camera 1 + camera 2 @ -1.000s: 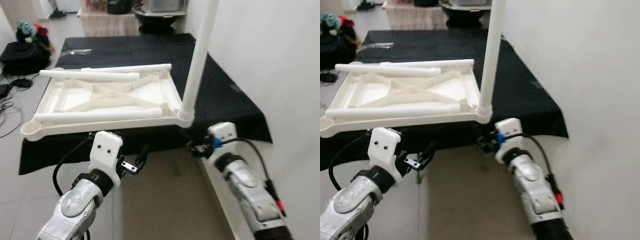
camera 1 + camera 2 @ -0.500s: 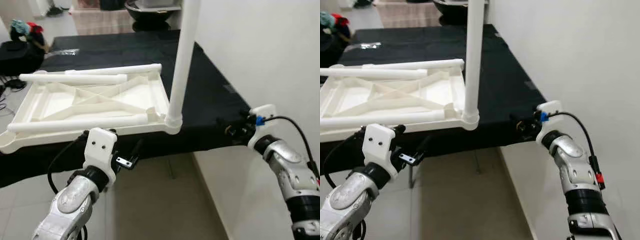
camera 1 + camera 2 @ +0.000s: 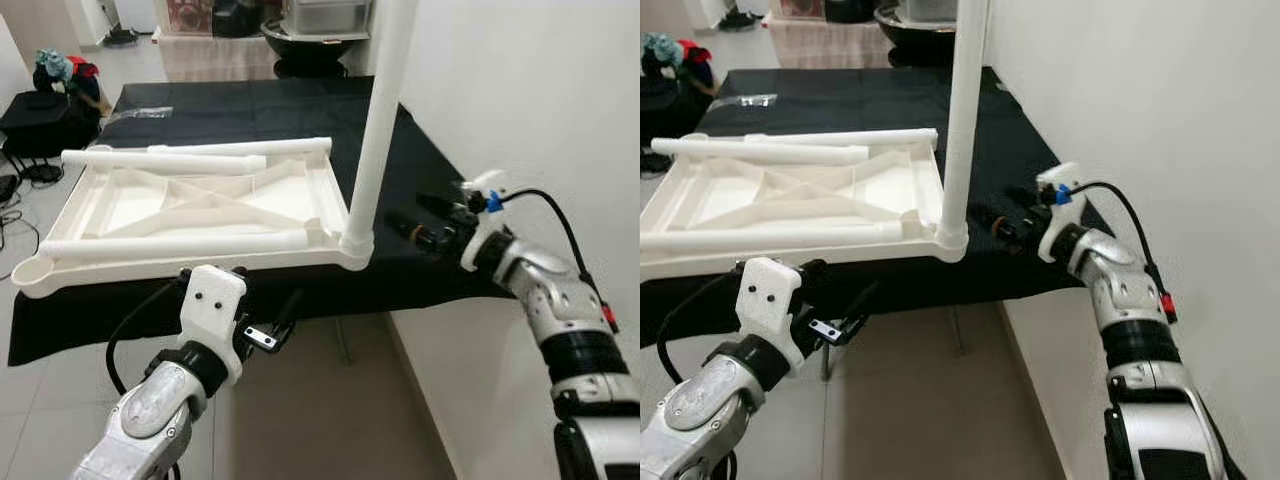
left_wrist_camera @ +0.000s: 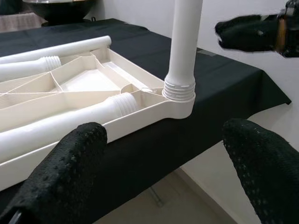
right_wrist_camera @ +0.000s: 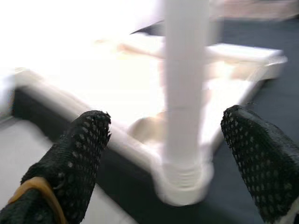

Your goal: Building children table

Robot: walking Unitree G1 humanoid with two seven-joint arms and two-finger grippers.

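A white plastic table top (image 3: 190, 205) lies upside down on a black-clothed table (image 3: 440, 165). One white leg (image 3: 383, 110) stands upright in its near right corner socket (image 4: 179, 91). Three loose legs lie across the top: two at the back (image 3: 165, 160) and one along the front (image 3: 180, 243). My right gripper (image 3: 408, 213) hovers over the black cloth just right of the upright leg's base, open, with the leg (image 5: 184, 93) between its fingers' line of sight. My left gripper (image 3: 283, 312) hangs open below the table's front edge, holding nothing.
A white wall (image 3: 520, 90) runs close along the table's right side. A black bag with clothes (image 3: 50, 110) sits on the tiled floor at the left. A dark bowl (image 3: 310, 35) stands behind the table. A small clear bag (image 3: 140, 113) lies on the cloth's far left.
My right arm has risen from beside the table's edge and swung left over the black cloth, towards the upright leg. The left arm has moved too; the camera shifted.
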